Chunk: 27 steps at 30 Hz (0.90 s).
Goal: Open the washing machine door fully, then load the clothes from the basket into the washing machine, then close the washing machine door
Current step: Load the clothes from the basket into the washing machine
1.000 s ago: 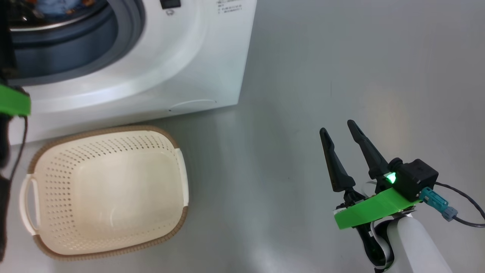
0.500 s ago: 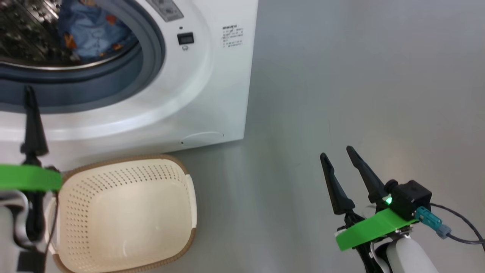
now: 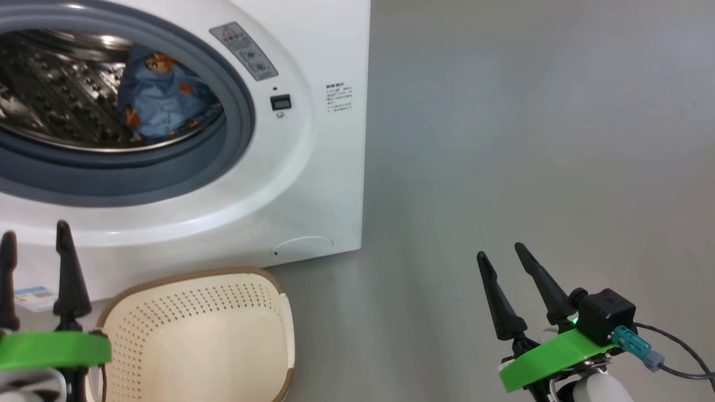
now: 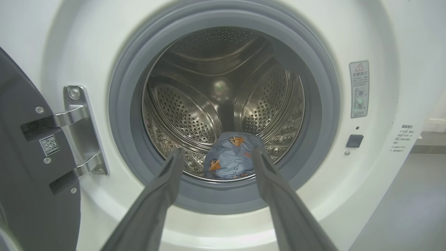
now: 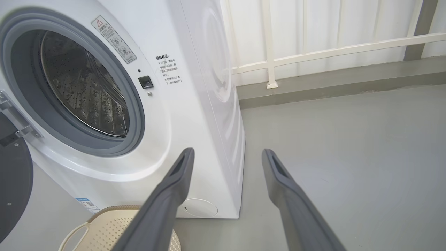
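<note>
Head view has the basket (image 3: 195,304); left wrist, the door (image 4: 17,202) (open).

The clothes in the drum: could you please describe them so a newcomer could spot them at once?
Start at the big white washing machine, its opening ringed in grey rubber. Inside the steel drum, at the bottom near the front lip, lie the clothes. They alone are soft: a light blue bundle with orange-brown prints against bare perforated metal.

We see a white washing machine (image 3: 313,184) with a grey rubber ring (image 3: 237,151) and a silvery hole-dotted drum (image 4: 181,111), light blue clothes (image 3: 162,106) printed with orange-brown figures, a cream basket (image 3: 167,315) dotted with holes under a brown rim (image 3: 190,274), and a grey floor (image 3: 530,139).
</note>
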Motion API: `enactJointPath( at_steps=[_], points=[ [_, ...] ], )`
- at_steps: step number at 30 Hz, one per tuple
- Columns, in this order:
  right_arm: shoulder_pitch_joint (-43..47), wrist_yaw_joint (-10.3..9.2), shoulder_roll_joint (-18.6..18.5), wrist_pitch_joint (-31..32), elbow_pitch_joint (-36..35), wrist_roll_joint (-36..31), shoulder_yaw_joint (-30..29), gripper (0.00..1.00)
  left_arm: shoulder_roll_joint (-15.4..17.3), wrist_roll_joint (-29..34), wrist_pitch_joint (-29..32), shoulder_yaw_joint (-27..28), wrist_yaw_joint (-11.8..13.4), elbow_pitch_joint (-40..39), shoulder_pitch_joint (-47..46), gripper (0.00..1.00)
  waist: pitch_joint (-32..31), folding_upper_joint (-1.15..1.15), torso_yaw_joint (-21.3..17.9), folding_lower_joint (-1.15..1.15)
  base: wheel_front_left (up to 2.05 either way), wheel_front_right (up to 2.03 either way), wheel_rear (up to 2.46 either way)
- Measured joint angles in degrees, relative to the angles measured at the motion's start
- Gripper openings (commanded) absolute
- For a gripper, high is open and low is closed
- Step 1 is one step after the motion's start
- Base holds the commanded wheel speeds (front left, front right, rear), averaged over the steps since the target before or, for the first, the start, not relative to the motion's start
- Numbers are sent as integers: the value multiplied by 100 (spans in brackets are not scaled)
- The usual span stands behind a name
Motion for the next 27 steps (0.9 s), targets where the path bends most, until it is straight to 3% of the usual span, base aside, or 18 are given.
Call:
enactJointPath(
  at_steps=[10,27],
  points=[
    [111,0,2,0,-4,-9,-132,100,-244,322,0,162,0,-261,688,100,-323,0,15,0,0,0,0],
    [237,0,4,0,-11,-163,-210,100,-489,698,0,-60,0,-458,1622,100,-588,0,156,0,0,0,0]
  ],
)
